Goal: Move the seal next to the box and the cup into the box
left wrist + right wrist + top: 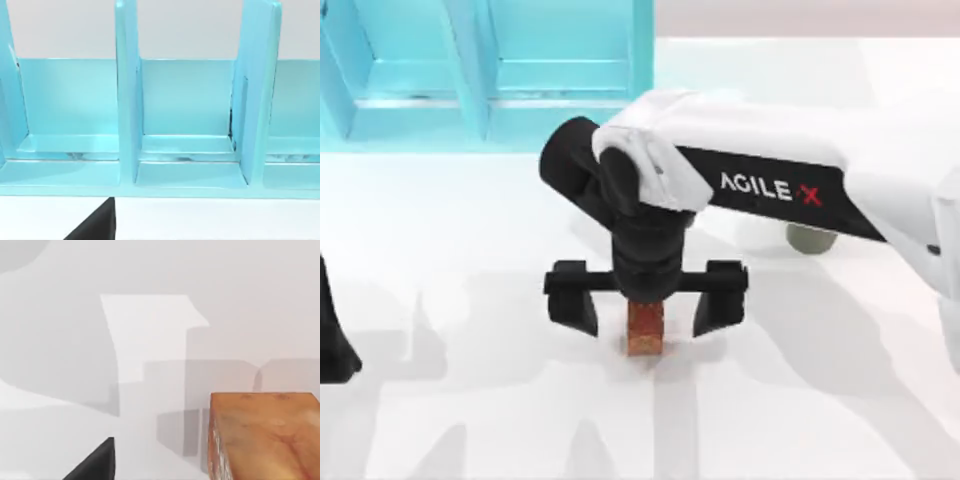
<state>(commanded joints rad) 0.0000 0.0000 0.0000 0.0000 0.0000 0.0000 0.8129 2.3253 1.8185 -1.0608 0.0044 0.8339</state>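
Note:
The seal point(645, 328), a small reddish-brown mottled block, stands upright on the white table near the middle. My right gripper point(647, 305) hangs straight above it, open, with one black finger on each side and a gap on both sides. In the right wrist view the seal point(262, 435) looms close beside one fingertip point(97, 462). The cup point(812, 238), olive-grey, peeks out from under my right arm on the right side. The turquoise box point(470, 70) sits at the back left. My left gripper point(335, 350) is parked at the left edge.
The box point(127, 100) has upright dividers forming several compartments, seen close in the left wrist view with one black fingertip point(97, 225) off to the side. White table surface stretches in front of the box and around the seal.

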